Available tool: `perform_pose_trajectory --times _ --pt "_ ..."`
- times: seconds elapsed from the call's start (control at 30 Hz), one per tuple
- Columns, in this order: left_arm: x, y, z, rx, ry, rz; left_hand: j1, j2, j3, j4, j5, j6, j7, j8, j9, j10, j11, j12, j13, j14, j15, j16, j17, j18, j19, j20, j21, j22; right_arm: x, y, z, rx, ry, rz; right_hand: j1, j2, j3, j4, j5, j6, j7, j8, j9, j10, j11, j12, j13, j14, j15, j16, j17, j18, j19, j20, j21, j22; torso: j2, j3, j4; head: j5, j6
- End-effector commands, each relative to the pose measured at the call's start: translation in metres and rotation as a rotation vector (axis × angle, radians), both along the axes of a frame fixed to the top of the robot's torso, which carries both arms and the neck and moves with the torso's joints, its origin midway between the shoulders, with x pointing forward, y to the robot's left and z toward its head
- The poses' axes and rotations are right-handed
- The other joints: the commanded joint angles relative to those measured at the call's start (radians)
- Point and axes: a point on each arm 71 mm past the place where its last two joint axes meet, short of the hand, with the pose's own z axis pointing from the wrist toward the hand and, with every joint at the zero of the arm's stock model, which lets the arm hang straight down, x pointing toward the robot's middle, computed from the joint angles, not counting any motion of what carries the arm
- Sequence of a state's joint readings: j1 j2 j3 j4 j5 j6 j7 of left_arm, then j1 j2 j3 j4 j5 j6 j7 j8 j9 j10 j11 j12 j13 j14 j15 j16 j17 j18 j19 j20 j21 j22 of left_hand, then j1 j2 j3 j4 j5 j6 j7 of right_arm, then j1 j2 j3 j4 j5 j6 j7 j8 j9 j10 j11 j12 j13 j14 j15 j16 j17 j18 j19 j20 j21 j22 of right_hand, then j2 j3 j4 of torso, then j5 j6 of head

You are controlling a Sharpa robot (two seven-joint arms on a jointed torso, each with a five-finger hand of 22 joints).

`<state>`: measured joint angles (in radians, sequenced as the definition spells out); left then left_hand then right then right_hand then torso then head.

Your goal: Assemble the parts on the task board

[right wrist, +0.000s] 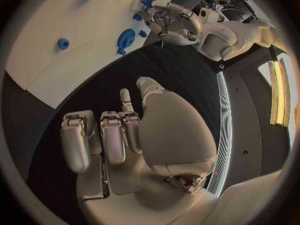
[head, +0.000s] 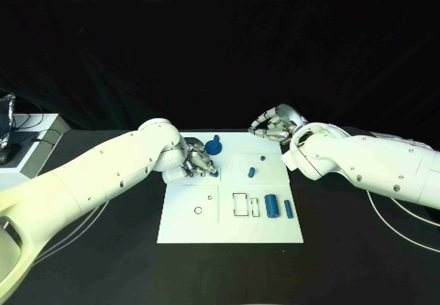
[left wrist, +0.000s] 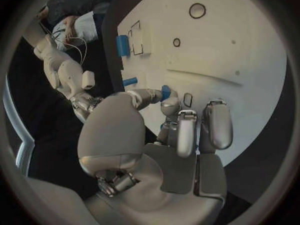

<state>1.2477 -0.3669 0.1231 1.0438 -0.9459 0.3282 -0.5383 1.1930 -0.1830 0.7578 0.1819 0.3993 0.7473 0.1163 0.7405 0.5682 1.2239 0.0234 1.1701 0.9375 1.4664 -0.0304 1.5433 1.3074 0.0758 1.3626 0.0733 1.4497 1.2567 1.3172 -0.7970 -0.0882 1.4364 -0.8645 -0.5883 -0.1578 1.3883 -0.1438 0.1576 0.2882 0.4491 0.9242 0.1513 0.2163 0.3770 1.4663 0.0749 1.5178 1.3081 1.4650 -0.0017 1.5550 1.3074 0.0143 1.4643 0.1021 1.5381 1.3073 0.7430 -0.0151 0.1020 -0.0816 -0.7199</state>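
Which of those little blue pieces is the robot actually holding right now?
The small blue piece pinched in the left hand at the board's left edge; the gear-shaped piece, cylinder and others lie untouched on the white board.

**A robotics lab test station**

A matte black counter (head: 82, 267) is standing against a black backdrop, carrying a flat white rectangular task board (head: 229, 225) with outlined slots. Cables (head: 27, 121) and pale equipment (head: 32, 149) are sitting at the counter's far left edge, suggesting a lab bench.
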Motion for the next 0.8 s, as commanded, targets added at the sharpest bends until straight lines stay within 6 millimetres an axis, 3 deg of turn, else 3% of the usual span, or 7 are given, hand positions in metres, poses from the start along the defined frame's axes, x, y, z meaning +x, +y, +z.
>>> perform_pose_trajectory --times 0.03,0.2,0.37,0.5,0.63,0.8 --pt "-0.001 -0.003 0.001 -0.031 0.006 -0.007 -0.017 -0.001 0.098 -0.104 0.033 0.029 -0.017 0.008 0.071 0.006 -0.004 -0.005 0.000 0.087 -0.011 0.001 0.203 -0.007 -0.001 -0.006 0.005 0.003 0.000 0.001 0.000 -0.008 -0.005 0.015 -0.007 -0.004 0.005 0.000 0.005 -0.007 0.001 0.001 0.002 0.051 -0.006 -0.005 0.213 0.091 -0.003 -0.003 0.203 -0.004 0.089 -0.004 -0.003 0.235 0.000 0.0004 0.0002 0.000 0.001" --pt "0.000 -0.001 0.001 -0.061 0.013 0.018 -0.044 0.001 0.122 -0.142 0.113 0.053 -0.024 0.007 0.103 0.027 -0.011 -0.003 0.009 0.084 -0.018 -0.003 0.193 -0.009 0.006 -0.012 0.012 0.015 0.000 0.001 0.000 -0.008 -0.003 0.015 -0.007 -0.004 0.005 0.000 0.005 -0.007 0.001 0.001 0.002 0.051 -0.006 -0.005 0.213 0.091 -0.003 -0.003 0.203 -0.004 0.089 -0.004 -0.003 0.235 0.000 0.0007 0.0005 0.001 0.002" --pt "0.001 0.003 0.002 -0.089 0.015 0.043 -0.062 -0.002 0.128 -0.162 0.157 0.069 -0.030 0.005 0.121 0.041 -0.017 0.000 0.018 0.084 -0.024 -0.004 0.190 -0.010 0.009 -0.017 0.015 0.020 0.000 0.000 -0.001 -0.009 -0.003 0.012 -0.008 -0.005 0.008 0.000 0.004 -0.008 0.001 0.002 0.002 0.051 -0.006 -0.005 0.213 0.091 -0.003 -0.004 0.202 -0.004 0.088 -0.004 -0.003 0.235 -0.001 0.0011 0.0006 0.002 0.005" --pt "0.000 0.010 0.004 -0.103 0.011 0.059 -0.081 -0.008 0.129 -0.179 0.214 0.090 -0.038 0.001 0.137 0.058 -0.025 0.003 0.026 0.085 -0.031 -0.004 0.191 -0.010 0.012 -0.023 0.018 0.025 0.000 -0.002 -0.001 -0.010 -0.004 0.008 -0.008 -0.005 0.008 0.000 0.004 -0.008 0.001 0.002 0.002 0.051 -0.006 -0.005 0.213 0.091 -0.003 -0.004 0.202 -0.004 0.088 -0.004 -0.003 0.235 -0.002 0.0009 0.0012 0.003 0.006" --pt "-0.003 0.020 0.006 -0.102 0.005 0.067 -0.094 -0.011 0.125 -0.186 0.240 0.107 -0.044 -0.001 0.148 0.071 -0.030 0.003 0.028 0.086 -0.035 -0.003 0.194 -0.012 0.017 -0.027 0.022 0.032 0.001 -0.005 -0.001 -0.012 -0.004 0.001 -0.008 -0.005 0.008 0.000 0.004 -0.008 0.001 0.002 0.002 0.051 -0.006 -0.005 0.213 0.091 -0.003 -0.004 0.202 -0.004 0.088 -0.004 -0.003 0.235 -0.002 0.0010 0.0039 0.002 0.005" --pt "-0.006 0.034 0.011 -0.072 -0.042 0.079 -0.105 -0.013 0.113 -0.188 0.244 0.123 -0.053 -0.001 0.161 0.085 -0.038 0.003 0.029 0.087 -0.041 0.000 0.200 -0.013 0.022 -0.031 0.024 0.039 0.002 -0.012 -0.001 -0.017 -0.008 -0.014 -0.008 -0.006 0.009 0.000 0.004 -0.009 0.001 0.001 0.002 0.051 -0.006 -0.005 0.213 0.091 -0.003 -0.004 0.201 -0.004 0.088 -0.004 -0.004 0.234 -0.005 0.0008 0.0063 0.002 0.003"
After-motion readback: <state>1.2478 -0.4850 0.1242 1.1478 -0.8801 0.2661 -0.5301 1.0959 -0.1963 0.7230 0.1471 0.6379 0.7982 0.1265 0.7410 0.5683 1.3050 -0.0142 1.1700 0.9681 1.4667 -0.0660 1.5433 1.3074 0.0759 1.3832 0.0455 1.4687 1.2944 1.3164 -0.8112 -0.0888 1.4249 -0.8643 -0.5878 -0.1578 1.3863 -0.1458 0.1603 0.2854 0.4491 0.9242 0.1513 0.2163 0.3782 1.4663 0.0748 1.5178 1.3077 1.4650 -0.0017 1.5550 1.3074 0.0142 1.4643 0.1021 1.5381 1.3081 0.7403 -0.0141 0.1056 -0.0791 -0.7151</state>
